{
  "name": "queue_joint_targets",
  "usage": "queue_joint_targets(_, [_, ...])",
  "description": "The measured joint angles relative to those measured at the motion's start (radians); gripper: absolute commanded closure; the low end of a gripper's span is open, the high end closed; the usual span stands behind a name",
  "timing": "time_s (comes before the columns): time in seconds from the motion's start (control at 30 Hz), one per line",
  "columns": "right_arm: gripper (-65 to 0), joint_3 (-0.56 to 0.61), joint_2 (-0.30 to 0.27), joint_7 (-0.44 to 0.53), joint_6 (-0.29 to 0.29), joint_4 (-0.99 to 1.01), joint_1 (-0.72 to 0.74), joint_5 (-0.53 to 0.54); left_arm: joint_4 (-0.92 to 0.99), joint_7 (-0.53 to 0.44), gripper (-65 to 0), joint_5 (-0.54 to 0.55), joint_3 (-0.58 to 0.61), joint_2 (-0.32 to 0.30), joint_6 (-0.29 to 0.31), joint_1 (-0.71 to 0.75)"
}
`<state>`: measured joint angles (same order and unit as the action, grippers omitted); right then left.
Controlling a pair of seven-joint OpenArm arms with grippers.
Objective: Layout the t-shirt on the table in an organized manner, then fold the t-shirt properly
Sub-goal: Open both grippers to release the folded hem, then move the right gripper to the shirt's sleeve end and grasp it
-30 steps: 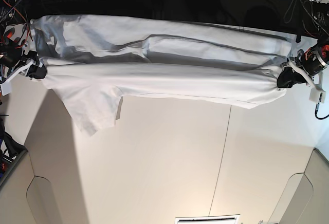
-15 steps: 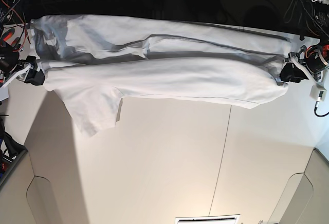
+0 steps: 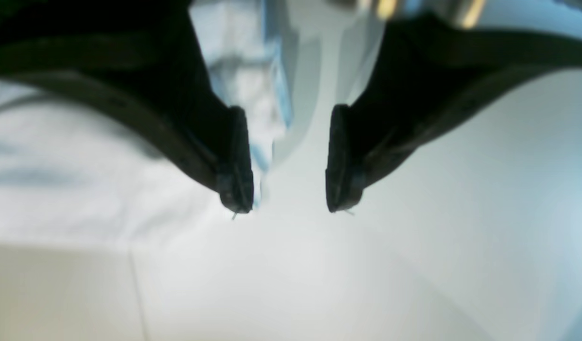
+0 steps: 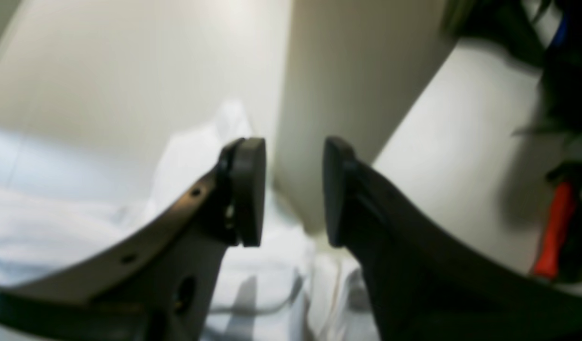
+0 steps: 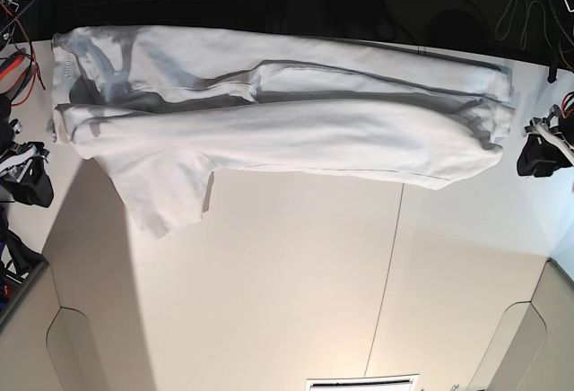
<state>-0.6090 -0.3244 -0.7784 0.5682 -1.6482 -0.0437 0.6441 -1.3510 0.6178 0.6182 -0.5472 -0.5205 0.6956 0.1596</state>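
T-shirt (image 5: 287,135): folded lengthwise along the bench's (image 5: 296,283) far edge, one sleeve trailing nearward. Left tool (image 5: 543,154) and right tool (image 5: 32,183): both spread, empty, just beyond shirt's ends. Next fold: regrip both corners evenly, tuck sleeve first.

The view is blurred. The left pincer (image 3: 288,158) fills the upper half, its two dark fingers (image 3: 234,161) reaching down from the top corners, with a clear gap between their pads and nothing held there. The white t-shirt (image 3: 82,189) lies below and behind the left finger, and a rumpled, bluish-shaded part of it shows in the gap. The pale worktop (image 3: 414,265) spreads across the lower and right part, with a thin seam line (image 3: 137,289) at lower left.
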Motion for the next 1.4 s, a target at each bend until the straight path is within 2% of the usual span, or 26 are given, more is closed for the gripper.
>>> queue_joint_targets(0.17, [-21.7,0.051,0.009,0.021,-0.001,0.076,0.096,-0.046,0.000,-0.043,-28.8,-0.002,0.000,0.034,0.000,-0.014])
queue_joint_targets(0.27, [-30.6,0.147,0.009,0.079,-0.002,0.204,0.161,-0.118,0.000,-0.042,-28.8,-0.001,0.000,0.066,-0.001,-0.039])
queue_joint_targets(0.33, [-33.8,0.222,0.009,0.126,-0.002,0.308,0.205,-0.156,0.000,-0.043,-28.8,0.000,0.000,0.084,-0.003,-0.052])
queue_joint_targets(0.5, [-33.8,0.393,0.011,0.264,-0.016,0.587,0.317,-0.240,-0.001,-0.041,-28.8,-0.001,0.000,0.105,-0.003,-0.052])
queue_joint_targets(0.63, [-33.4,0.452,0.035,0.285,-0.021,0.729,0.378,-0.267,-0.001,-0.039,-28.8,-0.001,0.000,0.108,-0.003,-0.053])
queue_joint_targets(0.7, [-28.9,0.452,0.057,0.289,-0.023,0.740,0.384,-0.267,-0.001,-0.040,-28.8,0.002,0.000,0.108,-0.003,-0.052])
queue_joint_targets(0.9, [0.0,0.452,0.107,0.291,-0.022,0.721,0.387,-0.260,-0.001,-0.038,-28.8,0.001,0.000,0.108,-0.003,-0.052])
queue_joint_targets(1.0, [0.0,0.452,0.106,0.282,-0.022,0.678,0.387,-0.261,-0.001,-0.032,-28.8,0.000,0.000,0.108,-0.003,-0.052])
queue_joint_targets(1.07, [0.0,0.452,0.105,0.239,-0.022,0.632,0.387,-0.261,-0.001,-0.027,-28.8,0.001,0.000,0.108,-0.003,-0.052])
queue_joint_targets(1.2, [0.0,0.452,0.106,0.067,-0.019,0.512,0.384,-0.259,-0.001,-0.023,-28.8,0.000,0.000,0.108,-0.003,-0.052])
queue_joint_targets(1.4, [0.0,0.452,0.106,-0.031,-0.021,0.253,0.282,-0.151,-0.001,-0.022,-28.8,0.005,0.000,0.109,-0.003,-0.052])
